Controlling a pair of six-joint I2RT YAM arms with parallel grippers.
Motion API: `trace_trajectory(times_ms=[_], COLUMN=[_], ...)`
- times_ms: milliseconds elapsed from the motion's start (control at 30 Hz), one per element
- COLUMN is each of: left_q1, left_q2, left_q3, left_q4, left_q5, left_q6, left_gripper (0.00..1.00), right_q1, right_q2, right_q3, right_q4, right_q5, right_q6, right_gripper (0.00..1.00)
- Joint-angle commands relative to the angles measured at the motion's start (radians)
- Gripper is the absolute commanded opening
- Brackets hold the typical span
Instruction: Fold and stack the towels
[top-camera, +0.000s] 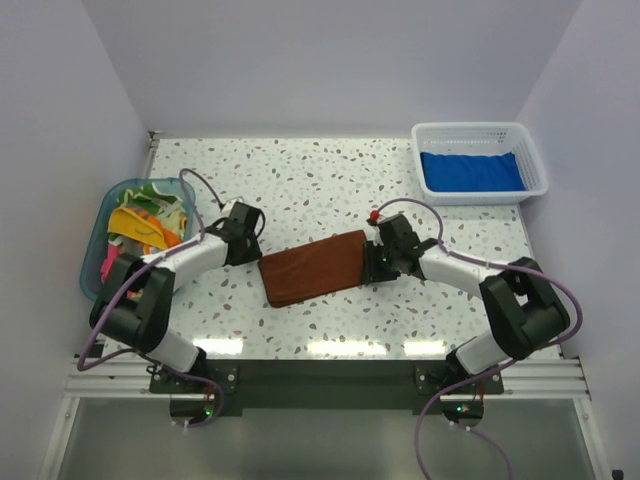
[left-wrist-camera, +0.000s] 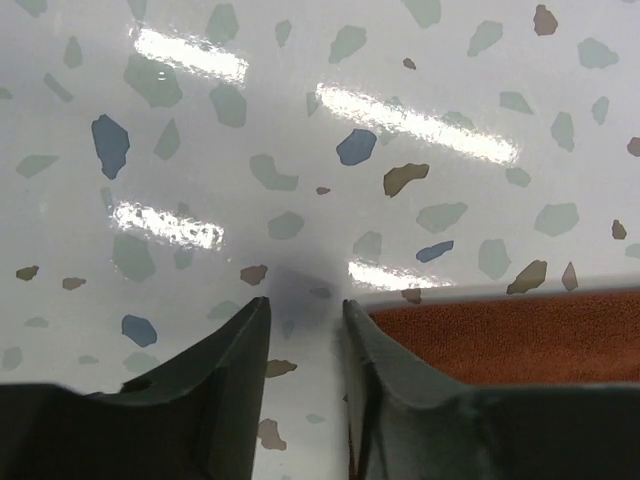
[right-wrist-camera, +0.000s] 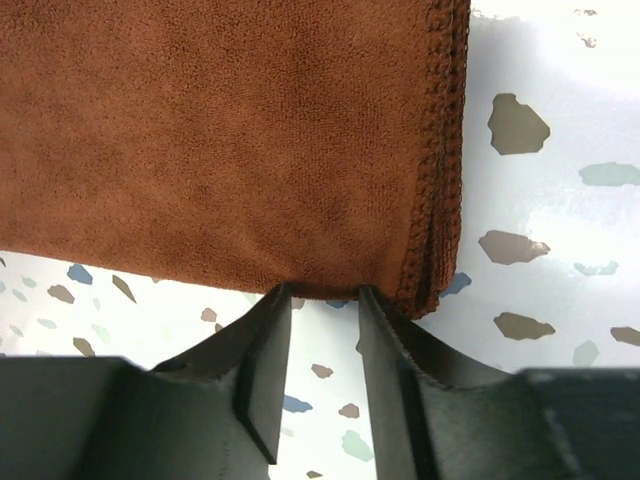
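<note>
Gently: the rust brown towel (top-camera: 315, 268), folded flat on the counter (top-camera: 300, 180), looks light, limp and layered, so pinch all its stacked hems at a corner. Your left pincer (left-wrist-camera: 305, 310) stands parted and empty just beside the towel's left end; your right pincer (right-wrist-camera: 322, 292), likewise parted, noses its right edge, gripping nothing.

A rust-brown towel (top-camera: 315, 268) on a glossy white table (top-camera: 320, 180) flecked with grey, blue and brown chips; a royal blue towel (top-camera: 470, 172) in a white mesh basket (top-camera: 533, 160); yellow, green, orange and pink patterned towels (top-camera: 145, 222) in a translucent teal tub (top-camera: 90, 255); the arms (top-camera: 195, 255) white and black.
</note>
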Motion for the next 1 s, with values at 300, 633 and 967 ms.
trace_trajectory(times_ms=[300, 633, 967], left_q1=[-0.034, -0.073, -0.091], left_q2=[-0.255, -0.130, 0.013], left_q3=[0.070, 0.062, 0.053], left_q4=[-0.073, 0.048, 0.157], left_q5=[0.038, 0.205, 0.242], left_q6=[0.002, 0.001, -0.030], left_gripper=[0.60, 0.36, 0.26], right_q1=[0.000, 0.000, 0.000], right_q2=[-0.102, -0.021, 0.066], right_q3=[0.170, 0.204, 0.111], right_q4=[-0.167, -0.112, 0.007], right_q5=[0.011, -0.021, -0.026], right_q6=[-0.015, -0.002, 0.015], right_gripper=[0.50, 0.38, 0.31])
